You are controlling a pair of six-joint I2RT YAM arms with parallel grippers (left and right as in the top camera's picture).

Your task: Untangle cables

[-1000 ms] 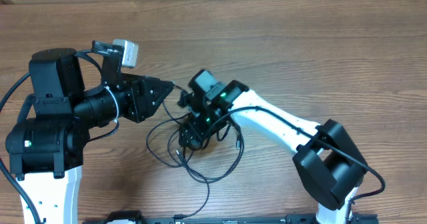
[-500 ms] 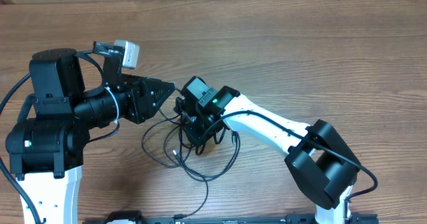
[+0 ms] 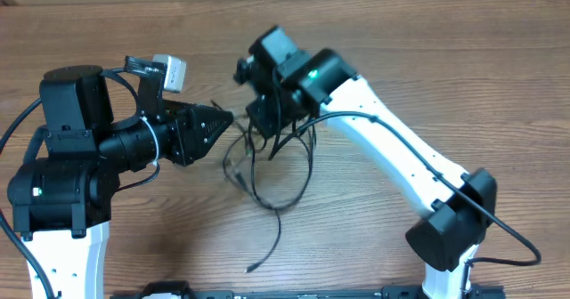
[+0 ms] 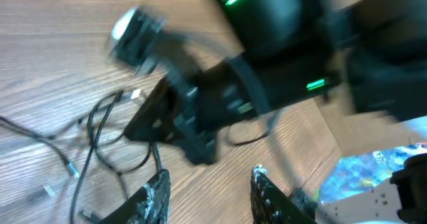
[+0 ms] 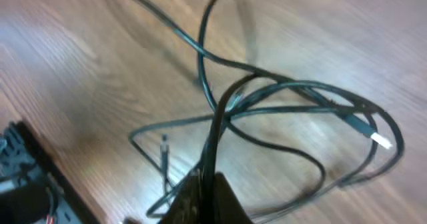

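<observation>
The right claw (image 5: 208,187), clenched on the cables (image 5: 221,111) that dangle in a snarl just below it, may tighten the knot or lose strands, because the released left claw (image 3: 225,119) beside it pins nothing.

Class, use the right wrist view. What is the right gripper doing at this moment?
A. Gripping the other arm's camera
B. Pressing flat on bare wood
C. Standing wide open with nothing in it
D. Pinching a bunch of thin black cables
D: in the right wrist view the right gripper is closed on the cables, whose strands spread out from its tips in loops over the table.
</observation>
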